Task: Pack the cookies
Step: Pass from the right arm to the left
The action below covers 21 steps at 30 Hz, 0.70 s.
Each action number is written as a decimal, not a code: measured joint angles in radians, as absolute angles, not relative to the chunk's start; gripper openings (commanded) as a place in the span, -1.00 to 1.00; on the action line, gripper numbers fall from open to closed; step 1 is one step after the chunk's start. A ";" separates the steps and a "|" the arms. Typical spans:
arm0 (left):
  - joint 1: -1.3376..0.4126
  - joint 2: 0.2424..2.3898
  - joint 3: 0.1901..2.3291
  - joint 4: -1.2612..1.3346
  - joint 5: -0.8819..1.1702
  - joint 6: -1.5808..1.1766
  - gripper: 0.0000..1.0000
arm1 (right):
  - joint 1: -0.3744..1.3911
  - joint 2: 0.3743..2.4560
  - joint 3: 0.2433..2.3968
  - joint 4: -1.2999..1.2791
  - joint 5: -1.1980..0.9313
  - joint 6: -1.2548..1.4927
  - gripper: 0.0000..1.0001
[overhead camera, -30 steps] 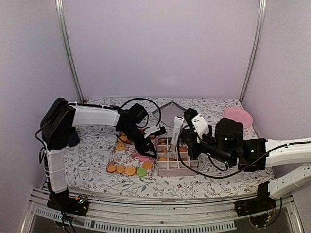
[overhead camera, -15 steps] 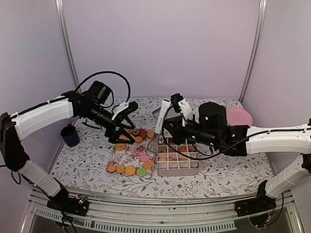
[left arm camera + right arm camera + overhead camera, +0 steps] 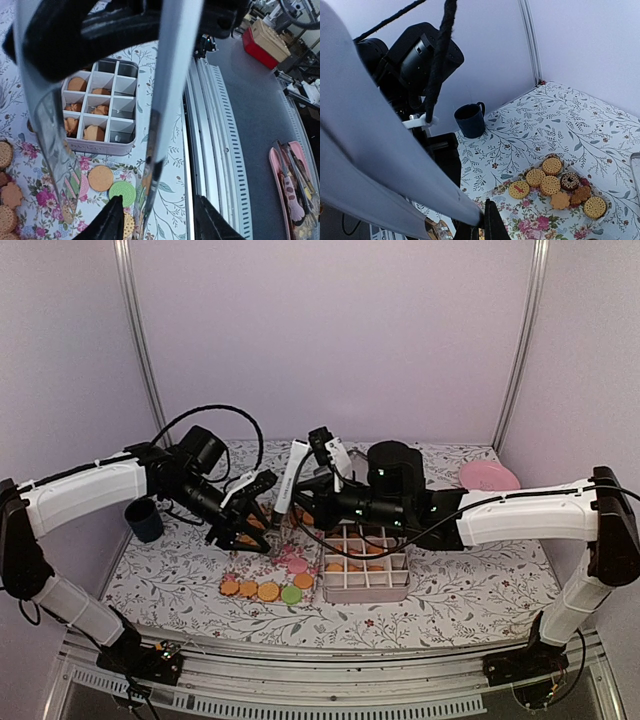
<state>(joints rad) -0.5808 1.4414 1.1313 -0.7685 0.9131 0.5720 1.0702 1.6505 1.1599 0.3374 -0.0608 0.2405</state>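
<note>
The cookies lie on a flowered plate: a near row of orange ones with one green, and a pink one behind. More cookies sit at the plate's far end. Others fill compartments of the gridded box. My right gripper is shut on pale tongs, which hang over the plate's back edge. In the left wrist view these tongs cross in front of the box. My left gripper hovers at the plate's far left with its jaws apart and nothing gripped.
A dark blue mug stands at the left of the table, also seen as the mug in the right wrist view. A pink plate lies at the back right. The two arms nearly meet above the flowered plate.
The right arm carried the tongs from over the box leftward and back. The left arm swung up and left, ending high over the plate's far end. Its jaws widened, then narrowed.
</note>
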 measured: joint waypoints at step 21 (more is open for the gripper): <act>-0.582 1.423 1.106 -0.761 0.959 0.591 -1.00 | 1.050 1.668 1.149 0.428 -0.114 0.322 0.15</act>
